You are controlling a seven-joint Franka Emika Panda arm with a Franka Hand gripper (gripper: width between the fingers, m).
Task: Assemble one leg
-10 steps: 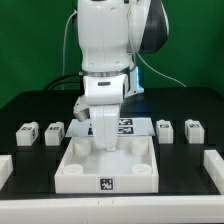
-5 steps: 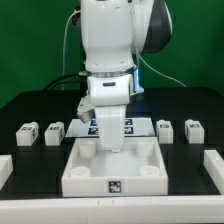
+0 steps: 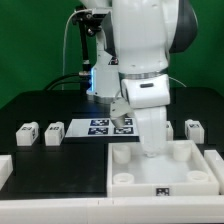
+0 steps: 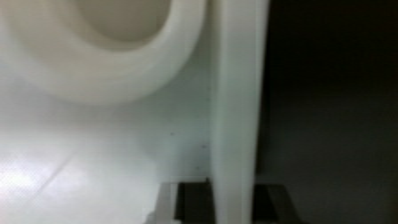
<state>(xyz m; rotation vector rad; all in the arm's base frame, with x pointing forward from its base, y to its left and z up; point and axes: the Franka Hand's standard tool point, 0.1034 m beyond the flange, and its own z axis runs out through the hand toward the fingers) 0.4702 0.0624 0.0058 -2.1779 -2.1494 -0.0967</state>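
Note:
The large white tray part with a raised rim and round corner holes lies at the exterior view's right front. My gripper reaches down onto its back rim and is shut on it. In the wrist view the white rim runs between my dark fingertips, with a round hole beside it. Small white legs with tags stand in a row behind: two at the exterior view's left and two at the right. The arm hides part of the space between them.
The marker board lies flat behind the tray, partly covered by the arm. A white block sits at the left edge of the black table. The robot's base and cables stand at the back.
The arm has swung toward the exterior view's right, and the tray has slid right with it, from the middle to the right front. The marker board now shows.

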